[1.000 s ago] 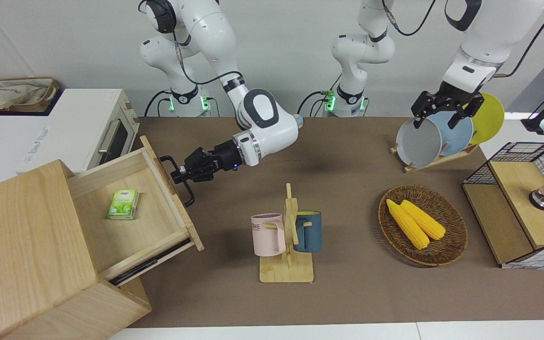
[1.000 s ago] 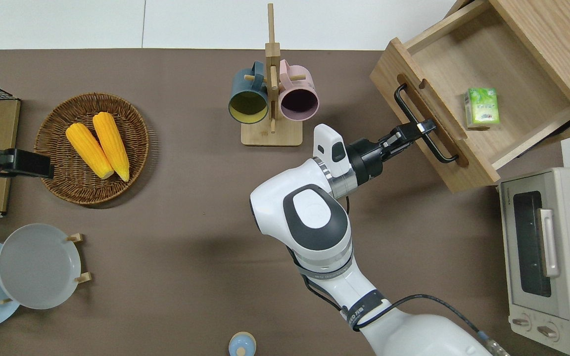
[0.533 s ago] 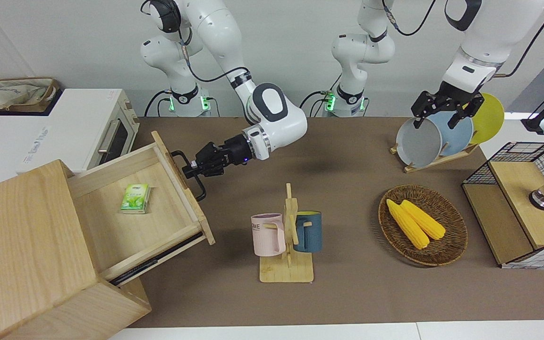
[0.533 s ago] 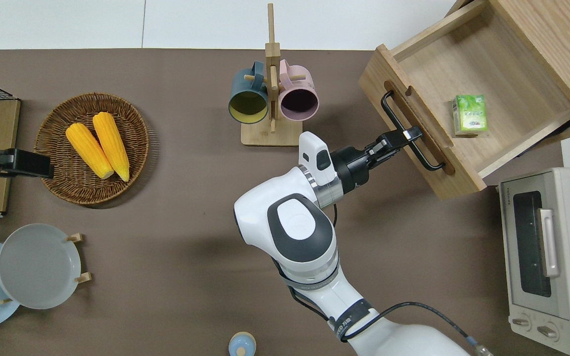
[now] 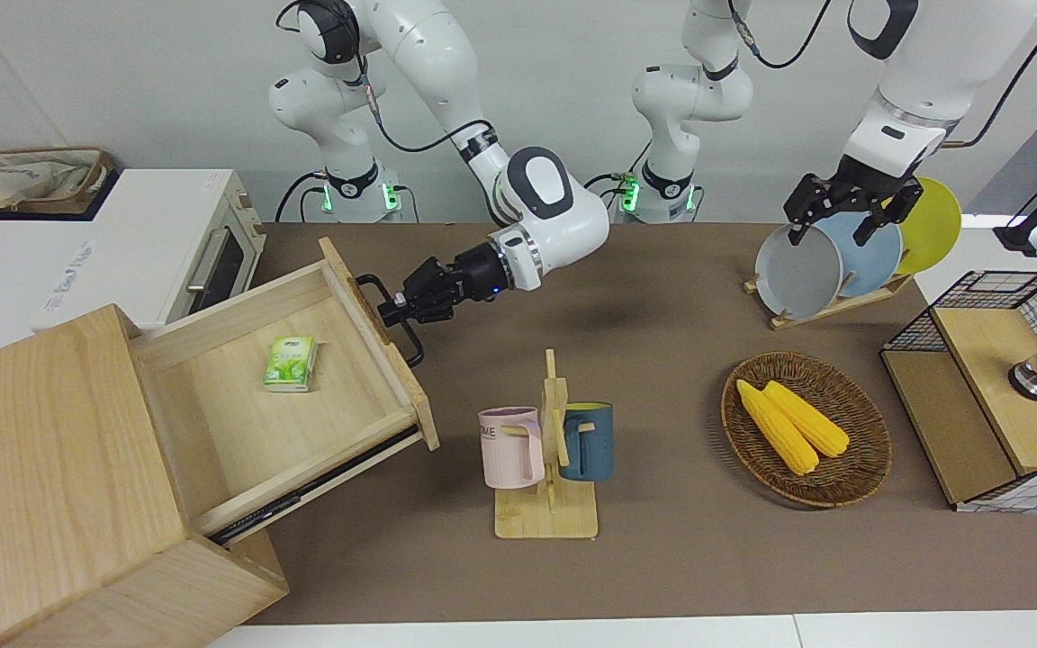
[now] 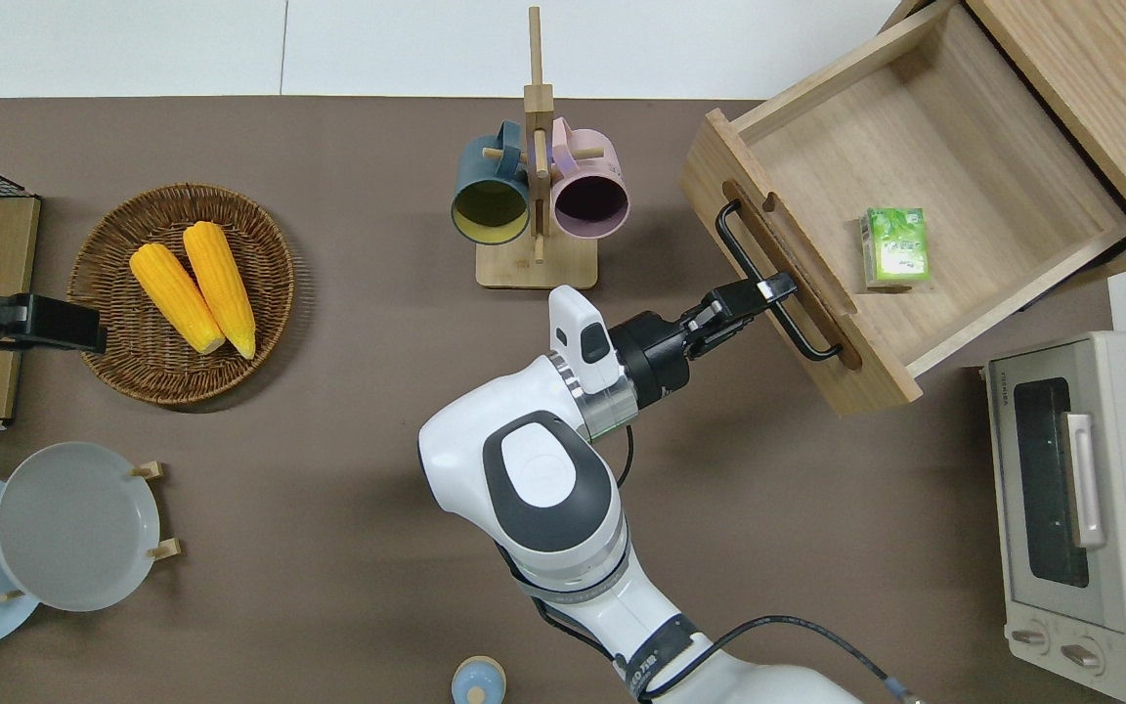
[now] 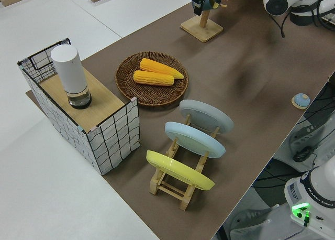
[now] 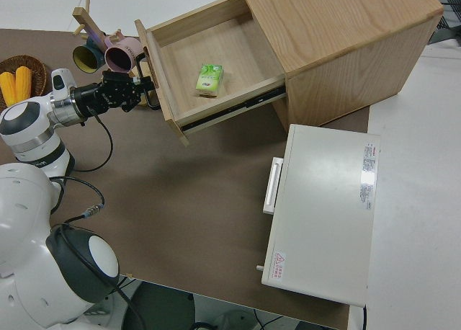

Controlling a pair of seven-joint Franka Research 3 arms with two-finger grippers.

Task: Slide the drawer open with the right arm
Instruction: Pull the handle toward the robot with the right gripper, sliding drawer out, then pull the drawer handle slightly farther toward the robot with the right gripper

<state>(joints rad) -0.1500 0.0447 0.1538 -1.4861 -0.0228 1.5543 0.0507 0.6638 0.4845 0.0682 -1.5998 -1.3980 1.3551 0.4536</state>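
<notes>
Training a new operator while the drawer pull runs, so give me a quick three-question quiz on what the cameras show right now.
1. True or false: the drawer is empty.
2. What is the right gripper shut on?
A. the toaster oven handle
B. the drawer's black handle
C. the pink mug
3. What lies in the wicker basket?

Key:
1. False; a green packet lies in it.
2. B
3. Two corn cobs.

Bare table (image 6: 778, 508) lies around the open drawer (image 6: 905, 186); the mug rack (image 6: 536, 196) stands near.
</notes>
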